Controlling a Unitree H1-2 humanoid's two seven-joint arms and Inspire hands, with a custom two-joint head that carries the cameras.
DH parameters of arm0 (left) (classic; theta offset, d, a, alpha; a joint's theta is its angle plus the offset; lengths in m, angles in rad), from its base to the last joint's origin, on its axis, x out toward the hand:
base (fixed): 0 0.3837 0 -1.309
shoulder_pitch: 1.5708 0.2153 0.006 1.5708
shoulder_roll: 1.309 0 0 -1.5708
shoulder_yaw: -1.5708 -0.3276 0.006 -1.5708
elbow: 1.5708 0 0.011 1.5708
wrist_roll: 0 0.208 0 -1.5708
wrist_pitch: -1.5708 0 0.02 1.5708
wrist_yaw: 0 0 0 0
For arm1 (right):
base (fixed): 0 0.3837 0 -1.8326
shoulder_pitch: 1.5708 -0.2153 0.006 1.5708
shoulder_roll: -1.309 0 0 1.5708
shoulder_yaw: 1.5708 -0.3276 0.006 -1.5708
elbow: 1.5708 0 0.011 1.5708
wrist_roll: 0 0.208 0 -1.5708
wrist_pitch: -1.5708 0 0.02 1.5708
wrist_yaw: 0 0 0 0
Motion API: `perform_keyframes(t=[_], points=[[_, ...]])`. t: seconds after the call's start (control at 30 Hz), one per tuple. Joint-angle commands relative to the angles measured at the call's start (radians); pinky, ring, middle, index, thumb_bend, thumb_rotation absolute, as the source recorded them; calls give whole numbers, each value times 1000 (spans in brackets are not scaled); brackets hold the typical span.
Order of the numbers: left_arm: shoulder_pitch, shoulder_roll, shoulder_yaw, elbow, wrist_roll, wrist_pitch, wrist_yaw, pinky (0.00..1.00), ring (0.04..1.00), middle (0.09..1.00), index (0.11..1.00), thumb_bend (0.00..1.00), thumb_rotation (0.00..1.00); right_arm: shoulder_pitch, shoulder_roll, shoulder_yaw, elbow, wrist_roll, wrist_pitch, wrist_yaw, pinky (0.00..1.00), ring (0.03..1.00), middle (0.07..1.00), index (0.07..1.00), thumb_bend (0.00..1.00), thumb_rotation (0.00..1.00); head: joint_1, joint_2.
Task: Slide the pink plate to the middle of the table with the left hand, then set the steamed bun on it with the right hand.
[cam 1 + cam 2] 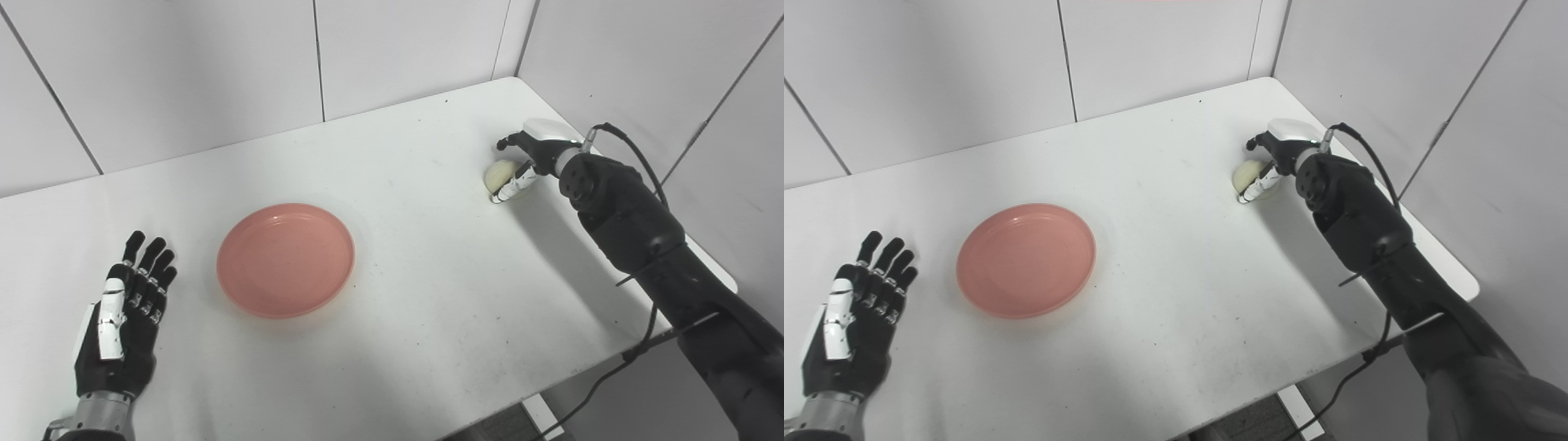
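The pink plate (285, 260) lies flat on the white table (429, 294), a little left of the frame's centre, with nothing on it. To its left, in the lower-left corner, the left hand (122, 318) lies released — palm turned up, fingers (150, 257) stretched out and slightly apart toward the top of the frame, holding nothing and clear of the plate's rim. Over in the upper right of the frame, near the table's far right corner, sits the steamed bun (499, 174), a pale, rounded lump resting on the tabletop, well apart from the plate. The right hand (527, 162) has reached it: the black arm (625, 220) comes in from the lower-right corner and runs up along the table's right edge, and the hand curls around the bun from the right side, a light-coloured fingertip (505, 193) lying along the bun's near side while a dark one (503, 144) arches over its far side. The bun is not yet in the hand's grasp, nor lifted — it sits on the table. A black cable (631, 150) loops from the wrist back along the arm. White panelled walls (245, 73) close in the table behind and on the right.
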Motion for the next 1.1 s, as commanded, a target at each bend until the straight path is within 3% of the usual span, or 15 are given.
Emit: perform_keyframes(t=[0.0, 0.27, 0.47, 0.8, 1.07], points=[[42, 14, 1, 34, 5, 55, 5, 1000, 974, 970, 978, 374, 1000, -26, -40, -31, -41, -28, 6, 8, 735, 873, 896, 831, 832, 290, 0, 0], [42, 15, 3, 30, 4, 62, 11, 1000, 968, 966, 974, 381, 1000, -24, -33, -42, -33, -58, 5, 37, 755, 864, 886, 824, 826, 277, -1, 2], [43, 18, 1, 33, 11, 54, 11, 1000, 969, 967, 978, 386, 1000, -31, -7, -31, 15, -10, -5, -25, 661, 727, 791, 802, 800, 233, 1, 3], [43, 19, 2, 29, 4, 62, 8, 1000, 971, 968, 978, 384, 1000, -40, -2, 15, 31, 27, -8, -68, 642, 703, 774, 795, 810, 255, 0, 7], [44, 21, 1, 24, 4, 67, 9, 1000, 975, 974, 988, 394, 1000, -42, -1, 38, 66, 67, -32, -103, 623, 682, 749, 774, 788, 197, 1, 12]])
